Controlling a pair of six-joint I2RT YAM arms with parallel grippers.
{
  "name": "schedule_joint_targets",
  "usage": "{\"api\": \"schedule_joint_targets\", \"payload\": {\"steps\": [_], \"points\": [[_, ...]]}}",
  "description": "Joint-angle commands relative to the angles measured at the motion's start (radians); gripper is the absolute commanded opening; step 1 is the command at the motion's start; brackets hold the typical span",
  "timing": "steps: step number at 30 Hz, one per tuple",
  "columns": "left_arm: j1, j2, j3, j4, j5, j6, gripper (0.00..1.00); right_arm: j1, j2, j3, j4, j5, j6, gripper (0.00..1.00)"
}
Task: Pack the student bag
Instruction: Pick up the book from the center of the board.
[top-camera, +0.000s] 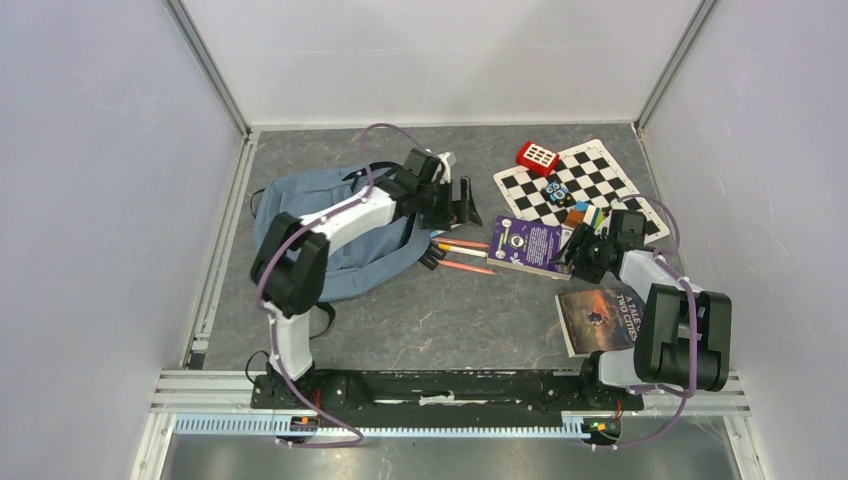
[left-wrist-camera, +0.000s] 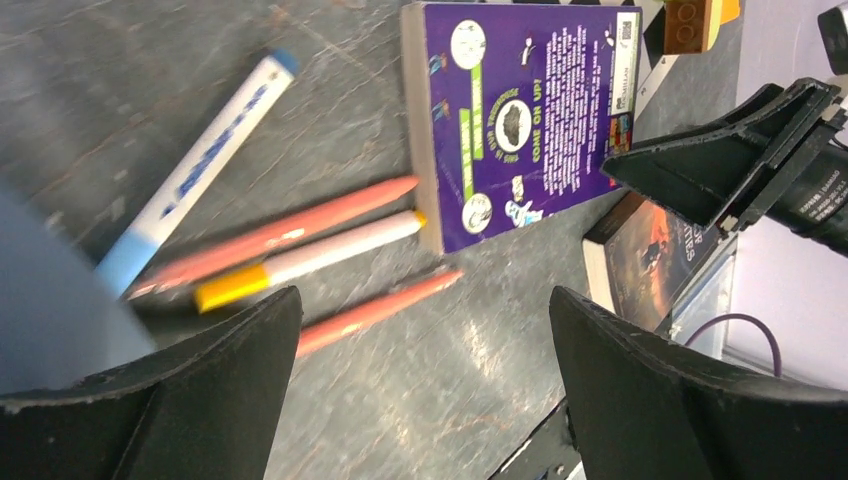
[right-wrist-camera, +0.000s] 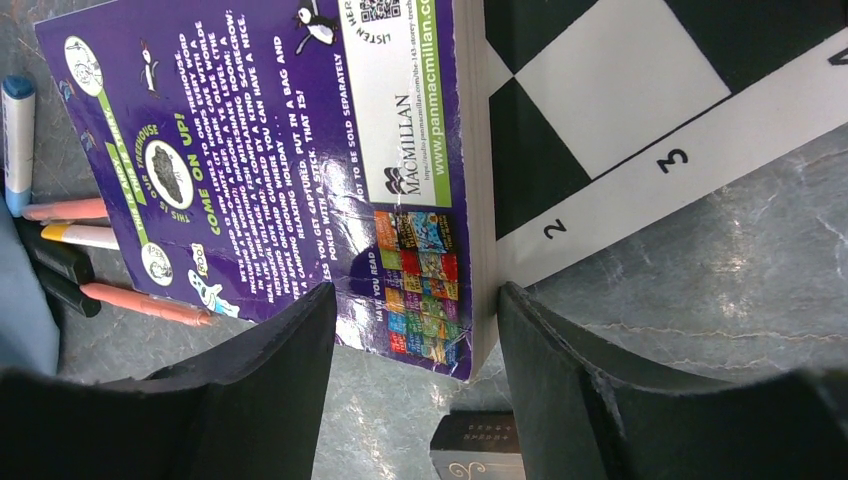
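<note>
Left gripper (left-wrist-camera: 422, 300) wide open and empty above pens (left-wrist-camera: 300, 230) by bag (top-camera: 290, 195), right gripper (right-wrist-camera: 415, 290) part-open astride purple book (right-wrist-camera: 250, 150) corner (no clear grip)

The left gripper (top-camera: 462, 203) hovers just past the right edge of the student bag (top-camera: 330, 240), its arm stretched across the blue-grey fabric. Just right of its fingers and slightly nearer the bases lies a loose bunch of pens (top-camera: 460, 255), pointing at a purple book (top-camera: 525, 245). The right gripper (top-camera: 575, 252) sits at that book's right corner — how its jaws stand is unclear from here. Beyond it lies a chessboard (top-camera: 600, 175) with a red block (top-camera: 537, 157) at its far left corner; behind the wrist, 1 dark book (top-camera: 598, 318).
</note>
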Motion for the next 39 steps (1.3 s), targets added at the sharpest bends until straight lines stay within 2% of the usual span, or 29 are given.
{"api": "schedule_joint_targets", "payload": {"steps": [1, 10, 17, 22, 30, 35, 39], "points": [[-0.040, 0.118, 0.154, 0.059, 0.113, -0.066, 0.97, 0.012, 0.019, -0.044, -0.008, 0.042, 0.005, 0.65], [-0.089, 0.359, 0.350, -0.010, 0.100, -0.066, 0.89, 0.012, 0.010, -0.055, -0.001, 0.026, 0.004, 0.63], [-0.099, 0.427, 0.429, -0.099, 0.006, -0.001, 0.90, 0.013, -0.008, -0.067, -0.002, 0.020, 0.009, 0.63], [-0.108, 0.460, 0.447, -0.099, 0.045, 0.007, 0.88, 0.012, -0.015, -0.076, 0.006, -0.002, 0.017, 0.62], [-0.124, 0.496, 0.470, -0.071, 0.123, 0.001, 0.68, 0.012, -0.033, -0.101, 0.025, -0.045, 0.041, 0.59], [-0.136, 0.495, 0.454, -0.035, 0.231, -0.036, 0.51, 0.012, -0.071, -0.113, 0.046, -0.092, 0.084, 0.57], [-0.145, 0.456, 0.398, -0.007, 0.233, -0.053, 0.46, 0.012, -0.102, -0.116, 0.082, -0.134, 0.144, 0.55]]}}
